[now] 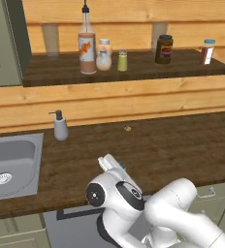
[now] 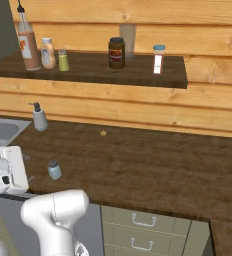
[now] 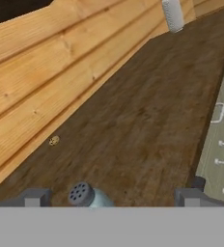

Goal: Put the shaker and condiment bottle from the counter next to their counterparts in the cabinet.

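Shelf board [image 1: 182, 68] of the cabinet [image 1: 134, 29] runs dark brown across the upper frame, plank walls behind, grey-green door [image 1: 3, 43] closed at far left. On the shelf, left group: tall sauce bottle [image 1: 87, 46] with dark nozzle, squat peach bottle [image 1: 104, 55] just beside it, yellow-green shaker [image 1: 122, 61] next along. Well apart to the right: dark jar [image 1: 164, 49], then a small blue-capped bottle [image 1: 207, 52] near the shelf end.

Counter [image 1: 172, 145] below, dark wood grain. White pump dispenser [image 1: 60, 126] stands upright by the wall, near the steel sink [image 1: 12, 164] at left. Small tan crumb [image 1: 128, 129] by the wall. White arm [image 1: 148, 208] folded low in the foreground, over the counter's front edge. Grey drawer fronts with a handle [image 1: 207, 194] at lower right.
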